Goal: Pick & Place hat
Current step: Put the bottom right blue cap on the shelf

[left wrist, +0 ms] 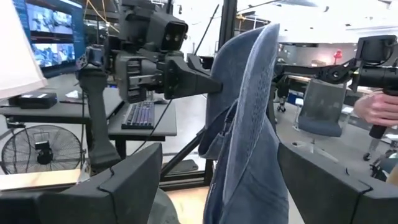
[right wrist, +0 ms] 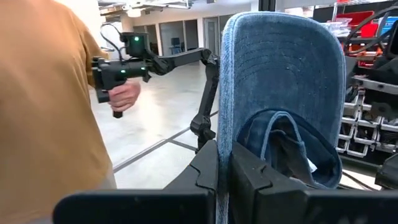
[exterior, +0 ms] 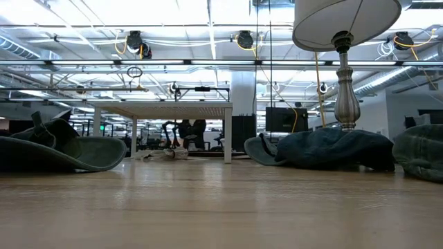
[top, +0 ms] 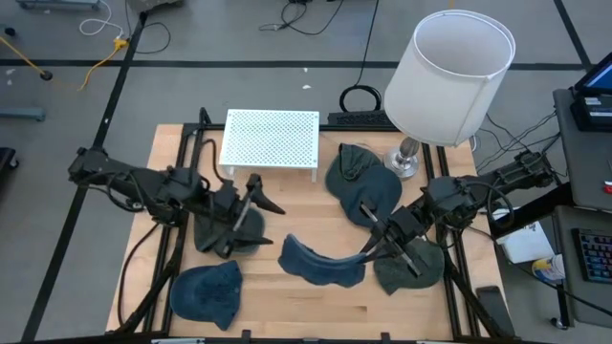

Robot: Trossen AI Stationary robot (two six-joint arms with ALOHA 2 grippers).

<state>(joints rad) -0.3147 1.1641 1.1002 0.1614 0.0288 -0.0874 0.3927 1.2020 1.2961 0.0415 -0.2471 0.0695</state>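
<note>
High view: five hats; right hand (top: pixel 368 250) pinches blue hat (top: pixel 320 264); left hand (top: pixel 251 203) wide.

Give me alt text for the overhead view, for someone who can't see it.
Seen from above, the right end effector is shut on a blue denim hat mid-table, while the open left end effector waits over a dark hat. More hats, a white perforated stand and a lamp surround them.

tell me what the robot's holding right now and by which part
The right gripper holds a blue denim hat, its fingers shut on the brim edge. The left gripper is open and holds nothing.
</note>
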